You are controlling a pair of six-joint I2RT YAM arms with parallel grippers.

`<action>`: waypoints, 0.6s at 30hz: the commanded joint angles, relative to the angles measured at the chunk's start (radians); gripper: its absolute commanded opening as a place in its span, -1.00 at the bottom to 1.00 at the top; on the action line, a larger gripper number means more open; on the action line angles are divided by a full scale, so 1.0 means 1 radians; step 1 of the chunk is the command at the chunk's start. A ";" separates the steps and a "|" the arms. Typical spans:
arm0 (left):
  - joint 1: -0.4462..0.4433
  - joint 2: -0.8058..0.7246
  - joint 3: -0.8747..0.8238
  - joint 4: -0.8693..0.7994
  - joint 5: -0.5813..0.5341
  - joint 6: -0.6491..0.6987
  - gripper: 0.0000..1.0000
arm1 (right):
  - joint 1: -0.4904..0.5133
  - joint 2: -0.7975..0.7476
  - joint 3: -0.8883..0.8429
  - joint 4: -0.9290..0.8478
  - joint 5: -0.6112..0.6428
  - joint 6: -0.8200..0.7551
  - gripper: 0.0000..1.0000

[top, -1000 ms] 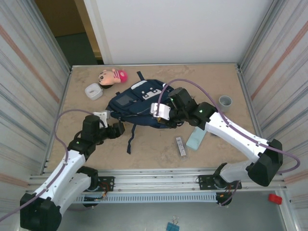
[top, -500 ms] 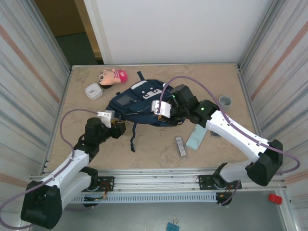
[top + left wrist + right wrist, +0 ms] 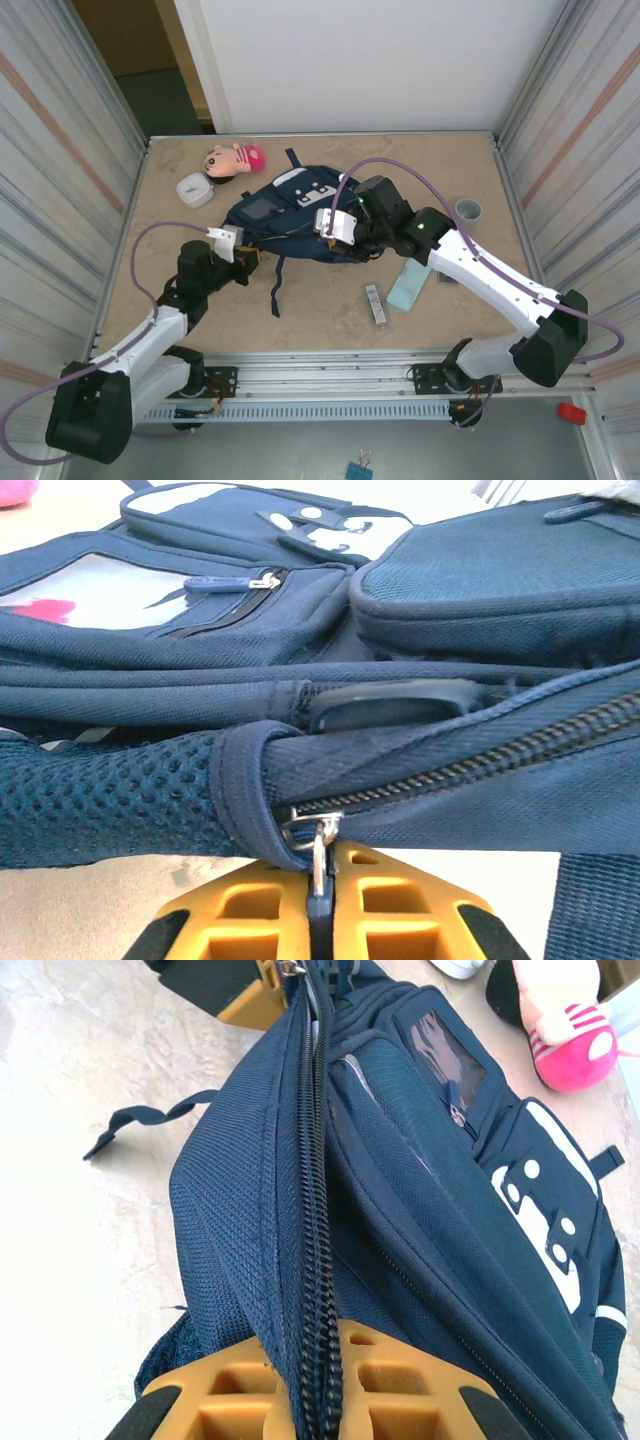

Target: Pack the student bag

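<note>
Pink doll (image 3: 235, 158) lies just beyond the student bag (image 3: 290, 215).

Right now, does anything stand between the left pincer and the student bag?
Nothing visible does. The left pincer is at the edge of the student bag, with the zipper pull between its fingers. The right pincer grips the bag's zipper seam further along.

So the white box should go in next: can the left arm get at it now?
Likely not yet: the left fingers look shut on the zip pull of the student bag; the white box sits unobstructed beyond them.
</note>
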 commanded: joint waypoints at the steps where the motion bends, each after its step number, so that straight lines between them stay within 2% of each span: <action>1: -0.006 -0.056 0.058 -0.020 0.154 0.004 -1.00 | -0.005 -0.023 0.002 0.130 0.038 0.058 -1.00; 9: -0.093 -0.091 0.191 -0.197 0.334 0.064 -1.00 | 0.015 -0.001 -0.048 0.218 0.067 0.133 -1.00; 18: -0.194 -0.073 0.322 -0.363 0.376 0.102 -1.00 | 0.045 0.017 -0.084 0.294 0.108 0.225 -1.00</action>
